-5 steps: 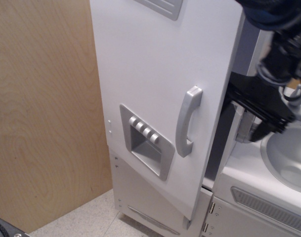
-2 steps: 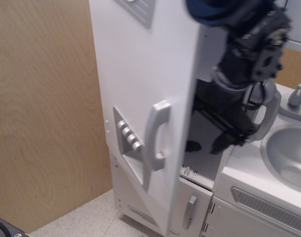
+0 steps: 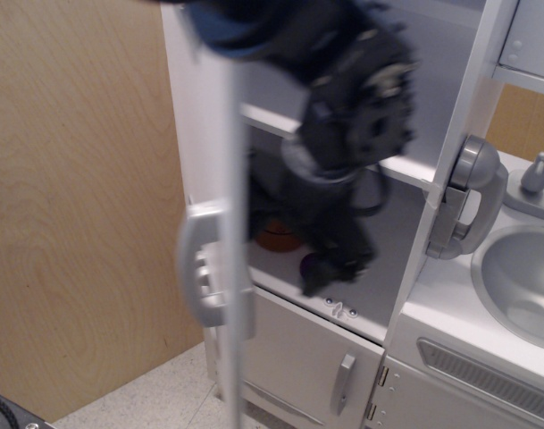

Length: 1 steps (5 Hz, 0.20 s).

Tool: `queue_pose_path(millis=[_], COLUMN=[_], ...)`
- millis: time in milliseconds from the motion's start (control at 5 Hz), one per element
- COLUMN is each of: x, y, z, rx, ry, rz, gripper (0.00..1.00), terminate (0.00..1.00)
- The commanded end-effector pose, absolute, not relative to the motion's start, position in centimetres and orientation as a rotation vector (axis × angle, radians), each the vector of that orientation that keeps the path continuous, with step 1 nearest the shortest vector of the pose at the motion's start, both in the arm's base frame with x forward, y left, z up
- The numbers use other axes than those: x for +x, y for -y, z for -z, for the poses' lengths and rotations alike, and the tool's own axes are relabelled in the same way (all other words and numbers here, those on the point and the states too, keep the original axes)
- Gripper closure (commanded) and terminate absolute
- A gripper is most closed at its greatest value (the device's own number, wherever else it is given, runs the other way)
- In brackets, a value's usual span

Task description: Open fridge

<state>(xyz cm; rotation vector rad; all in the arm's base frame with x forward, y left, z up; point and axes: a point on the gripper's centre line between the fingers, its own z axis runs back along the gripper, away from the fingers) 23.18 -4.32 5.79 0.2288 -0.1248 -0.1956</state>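
The tall white fridge (image 3: 200, 107) stands with its large door (image 3: 234, 295) swung out, seen almost edge-on. The door's long grey handle (image 3: 196, 264) sticks out to the left of the edge. The inside shows, with a white shelf (image 3: 405, 168) and a floor panel (image 3: 361, 308). My arm is a dark blur in front of the opening. My gripper (image 3: 330, 268) hangs low inside the fridge, just right of the door edge. It is too blurred to tell how the jaws stand.
An orange thing (image 3: 276, 236) and a purple thing (image 3: 309, 263) lie inside the fridge. A smaller white door with a short grey handle (image 3: 342, 384) sits below. A grey toy phone (image 3: 472, 197), a grey basin (image 3: 522, 281) and a tap (image 3: 536, 172) are on the right. A wooden wall (image 3: 75, 206) is on the left.
The fridge door has swung from nearly shut to wide open, now edge-on. My arm has moved left and down across the opening, pushing along behind the door.
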Motion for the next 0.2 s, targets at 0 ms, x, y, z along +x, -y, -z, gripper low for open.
queue_pose_path(millis=[0], x=[21.22], y=[-0.45], z=[-5.73], rx=[0.288], ry=[0.138], rz=[0.093], gripper=[0.0], terminate=[1.0])
